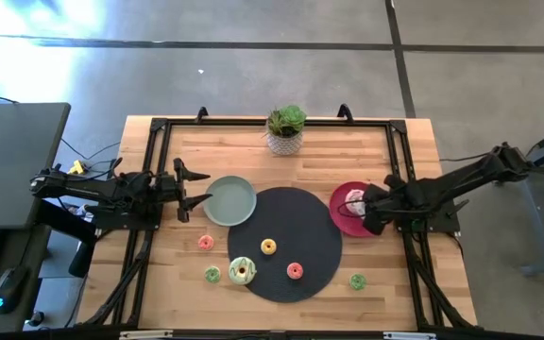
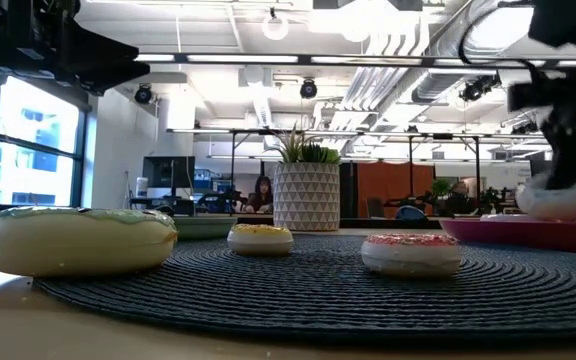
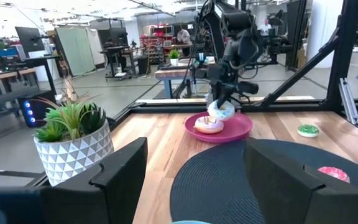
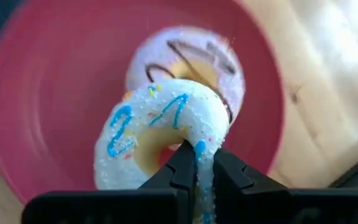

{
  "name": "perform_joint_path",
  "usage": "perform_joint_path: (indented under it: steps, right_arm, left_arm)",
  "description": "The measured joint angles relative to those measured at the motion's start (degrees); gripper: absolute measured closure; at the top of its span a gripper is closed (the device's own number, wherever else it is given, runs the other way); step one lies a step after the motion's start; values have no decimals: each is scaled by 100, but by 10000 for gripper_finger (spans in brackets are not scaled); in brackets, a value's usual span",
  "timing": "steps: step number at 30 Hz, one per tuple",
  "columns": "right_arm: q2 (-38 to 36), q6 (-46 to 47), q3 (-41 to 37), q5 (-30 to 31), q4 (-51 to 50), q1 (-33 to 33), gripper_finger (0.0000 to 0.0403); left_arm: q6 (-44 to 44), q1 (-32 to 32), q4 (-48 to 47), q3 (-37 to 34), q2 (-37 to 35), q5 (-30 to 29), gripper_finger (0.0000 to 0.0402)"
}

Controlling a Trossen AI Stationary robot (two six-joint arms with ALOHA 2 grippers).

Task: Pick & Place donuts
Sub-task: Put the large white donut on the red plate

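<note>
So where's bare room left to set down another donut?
The grey-green plate is empty, and the mat's top half is bare. The red plate is crowded: a pink donut lies there, with the right gripper holding a white donut above it.

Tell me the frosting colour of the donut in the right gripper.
White donut with blue squiggles, clearest in the right wrist view.
</note>
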Motion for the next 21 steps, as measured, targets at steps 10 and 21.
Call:
perform_joint_path:
  steps: [10, 21]
  right_arm:
    - [-94, 507, -573, -240, 450, 2, 374]
    - [-88, 413, -345, -245, 577, 1, 272]
  left_arm:
    - [1, 0, -77, 0, 0, 0, 145]
    - [0, 0, -74, 0, -1, 0, 145]
